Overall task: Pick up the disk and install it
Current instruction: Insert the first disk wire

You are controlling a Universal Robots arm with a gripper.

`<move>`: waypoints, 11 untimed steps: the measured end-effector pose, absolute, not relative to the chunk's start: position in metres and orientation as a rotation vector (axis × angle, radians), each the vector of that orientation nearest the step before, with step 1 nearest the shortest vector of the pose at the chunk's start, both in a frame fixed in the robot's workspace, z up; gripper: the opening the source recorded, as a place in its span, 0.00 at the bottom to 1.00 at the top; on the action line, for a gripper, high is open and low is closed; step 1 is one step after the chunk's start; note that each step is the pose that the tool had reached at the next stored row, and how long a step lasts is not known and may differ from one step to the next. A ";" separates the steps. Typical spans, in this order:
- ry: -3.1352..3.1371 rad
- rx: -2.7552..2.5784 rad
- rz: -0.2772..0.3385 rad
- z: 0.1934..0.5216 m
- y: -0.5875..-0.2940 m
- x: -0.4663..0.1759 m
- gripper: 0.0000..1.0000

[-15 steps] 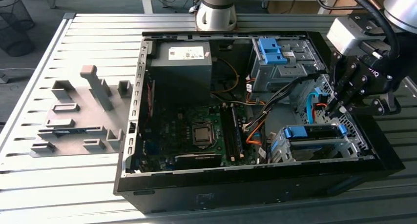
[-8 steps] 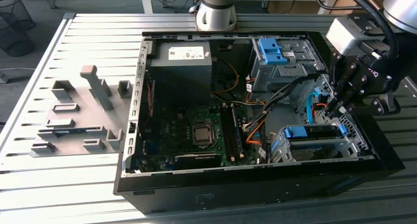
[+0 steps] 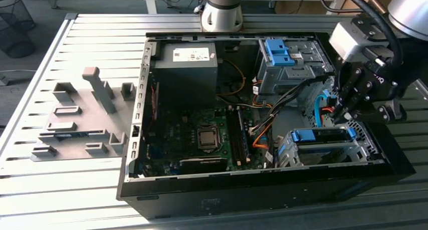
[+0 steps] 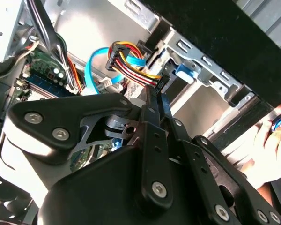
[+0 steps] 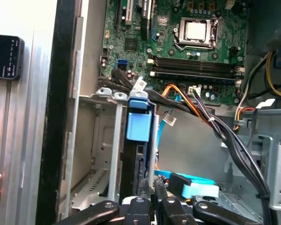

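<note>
Exterior view: the open computer case (image 3: 267, 171) lies on the slatted bench (image 3: 87, 34), and the gripper (image 3: 342, 119) hangs over the case's corner at the exterior view's right, nearest the camera, just above the drive cage (image 3: 334, 151). The disk (image 3: 314, 136) sits in that cage. Its blue frame (image 5: 139, 126) faces up between the cage's metal walls, and its dark body is sunk in the slot beneath. In both wrist views the jaws stand closed or all but closed, with the black connector of the coloured cables between their tips. The tips are just beside the bundle of coloured cables (image 4: 126, 65) and a black connector on the flat blue cable (image 5: 196, 185). Judgement: pick-up is done and the work is at the cable-connecting stage, with the disk apparently in its bay. Whether it is fully home cannot be told. Any further move calls for a straight, careful path to the disk. Room is tight, with the case's black side wall on one flank, the cage walls on both sides of the disk and loose cables close by the tips. The motherboard (image 3: 194, 135) lies well apart. A person's hand (image 4: 267, 145) rests outside the case wall, near the working corner.
</note>
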State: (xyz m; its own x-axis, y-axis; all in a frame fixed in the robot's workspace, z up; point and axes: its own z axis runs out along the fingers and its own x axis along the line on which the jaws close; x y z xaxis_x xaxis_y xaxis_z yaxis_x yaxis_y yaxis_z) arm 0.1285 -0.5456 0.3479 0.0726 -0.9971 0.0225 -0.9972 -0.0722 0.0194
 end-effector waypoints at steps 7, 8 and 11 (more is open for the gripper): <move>-2.155 2.252 0.010 0.343 -0.547 0.125 0.16; -2.156 2.252 0.011 0.343 -0.547 0.124 0.16; -2.162 2.258 0.025 0.343 -0.547 0.120 0.16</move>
